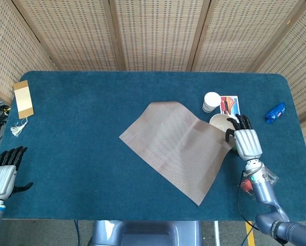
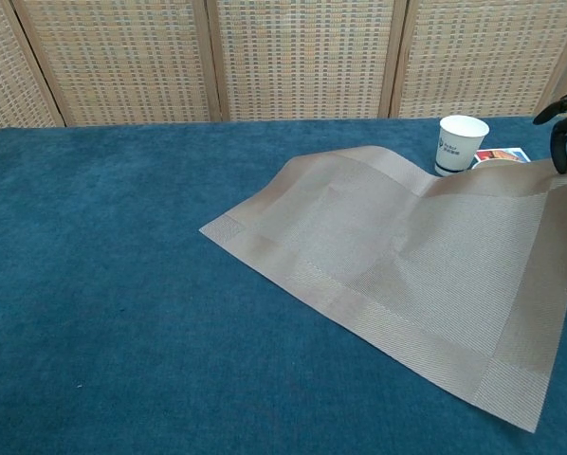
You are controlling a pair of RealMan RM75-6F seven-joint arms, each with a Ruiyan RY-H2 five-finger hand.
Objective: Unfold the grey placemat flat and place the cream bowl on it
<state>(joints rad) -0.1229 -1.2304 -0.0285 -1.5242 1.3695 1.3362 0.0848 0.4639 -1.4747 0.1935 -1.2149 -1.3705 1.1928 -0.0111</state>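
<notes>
Left hand (image 1: 2,177) idle at the near table edge, fingers apart, holding nothing, well apart from everything. Grey placemat (image 1: 178,146) spread out leftward from the right hand (image 1: 243,141), long axis slanting, its lifted right corner pinched there. Cream bowl (image 1: 220,122) just beyond that hand, half under the raised edge; nearer the right.
</notes>
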